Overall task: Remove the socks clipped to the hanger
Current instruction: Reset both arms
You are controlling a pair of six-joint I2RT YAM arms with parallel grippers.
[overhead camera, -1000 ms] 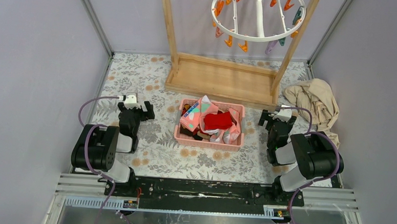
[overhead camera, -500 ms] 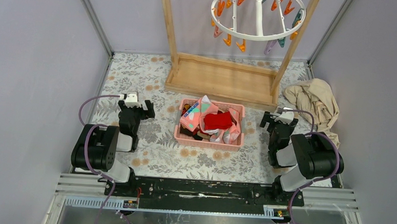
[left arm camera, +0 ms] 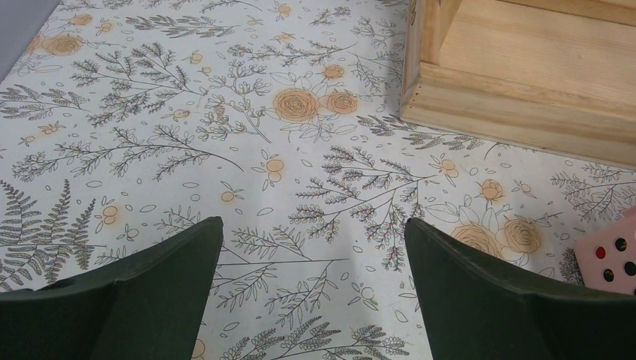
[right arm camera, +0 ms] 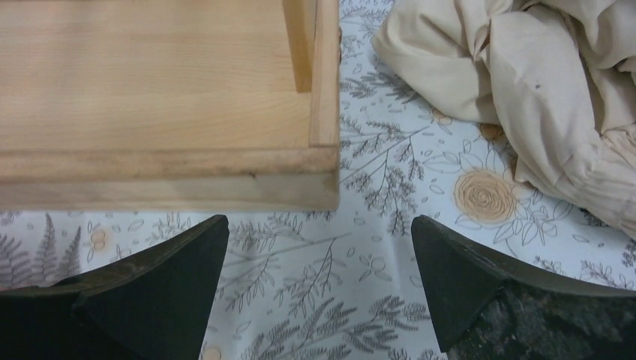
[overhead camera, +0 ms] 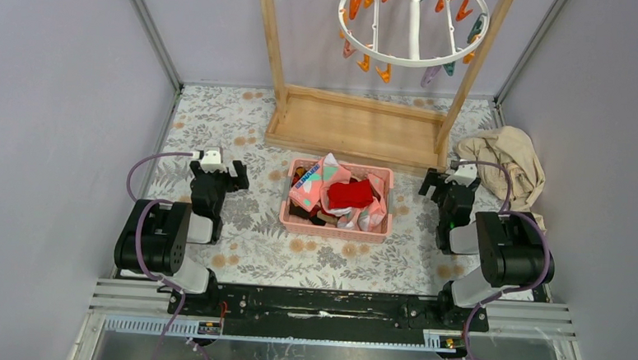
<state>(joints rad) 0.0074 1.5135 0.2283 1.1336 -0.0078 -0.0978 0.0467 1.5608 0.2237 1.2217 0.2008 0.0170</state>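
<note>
Between the left fingers [left arm camera: 150, 300] and right fingers [right arm camera: 150, 300], both spread wide and holding nothing, the socks [overhead camera: 349, 194] lie heaped in a basket [overhead camera: 335, 230] on the counter [overhead camera: 244, 135]. Far ahead of both, the hanger [overhead camera: 412, 32] hangs inside a frame [overhead camera: 360, 128].

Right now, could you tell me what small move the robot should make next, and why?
Probably raise the right gripper a little toward the hanger for a check. The clips in view hang empty, the socks lie in the pink basket, and the left gripper and the right one sit open and empty. Only the ring's far edge is cut off from view.
</note>
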